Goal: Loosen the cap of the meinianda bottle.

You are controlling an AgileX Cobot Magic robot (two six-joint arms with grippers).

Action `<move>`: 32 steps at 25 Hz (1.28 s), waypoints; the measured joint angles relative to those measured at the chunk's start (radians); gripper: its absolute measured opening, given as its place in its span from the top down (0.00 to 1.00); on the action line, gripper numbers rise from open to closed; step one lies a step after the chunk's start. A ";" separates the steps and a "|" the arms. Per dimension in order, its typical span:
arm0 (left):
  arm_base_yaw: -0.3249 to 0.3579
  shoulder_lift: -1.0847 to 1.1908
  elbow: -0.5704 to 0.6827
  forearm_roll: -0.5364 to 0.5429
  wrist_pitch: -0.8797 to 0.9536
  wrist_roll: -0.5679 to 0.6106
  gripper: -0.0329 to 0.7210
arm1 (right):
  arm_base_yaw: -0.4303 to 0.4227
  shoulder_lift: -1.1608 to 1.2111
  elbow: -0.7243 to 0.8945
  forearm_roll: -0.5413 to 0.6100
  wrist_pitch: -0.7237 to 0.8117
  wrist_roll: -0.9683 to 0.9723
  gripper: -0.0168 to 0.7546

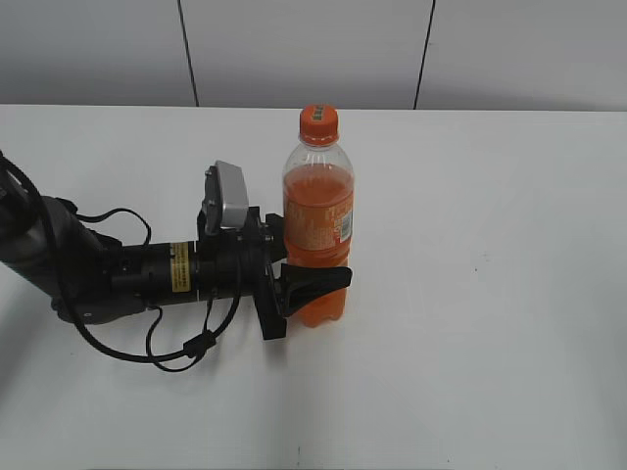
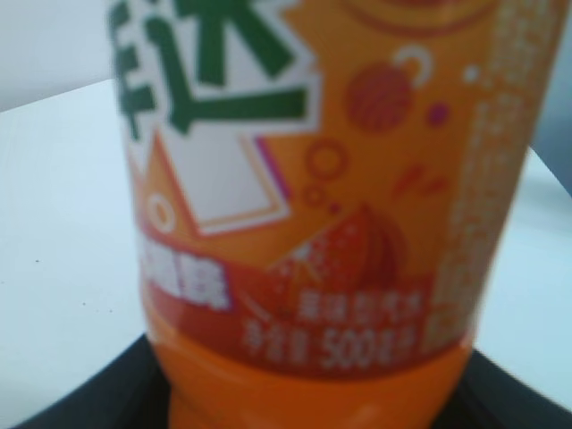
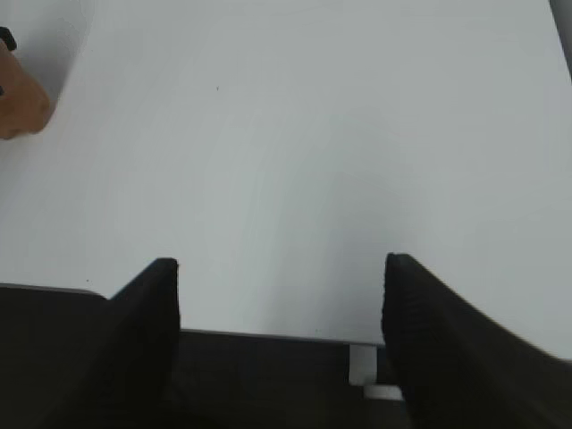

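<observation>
The tall clear glossy plastic bottle [image 1: 317,220] carries a ribbed orange plastic cap [image 1: 318,123]; the white table [image 1: 490,294] looks smooth and matt.

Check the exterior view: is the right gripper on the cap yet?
No, the cap is untouched; only the left gripper clamps the meinianda bottle low down.

Clear meinianda bottle [image 1: 318,230] filled with bright orange liquid, wrapped in an orange label band printed with green characters on white, red circles and small white text. Orange cap [image 1: 318,122] with a small dark mark on top. Black left gripper [image 1: 312,286] beneath a silver-grey camera block [image 1: 229,197], black right gripper [image 3: 281,335], white table [image 1: 490,343].
</observation>
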 joint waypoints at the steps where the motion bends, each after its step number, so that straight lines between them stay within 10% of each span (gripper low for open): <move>1: 0.000 0.000 0.000 0.000 0.000 0.000 0.43 | 0.000 0.056 -0.032 0.003 0.013 0.014 0.29; 25: 0.000 0.000 0.000 0.000 -0.001 0.000 0.43 | 0.006 1.110 -0.711 0.207 0.051 0.159 0.22; 32: 0.000 0.000 0.000 -0.001 -0.002 0.000 0.43 | 0.154 1.270 -0.864 0.140 0.051 0.195 0.22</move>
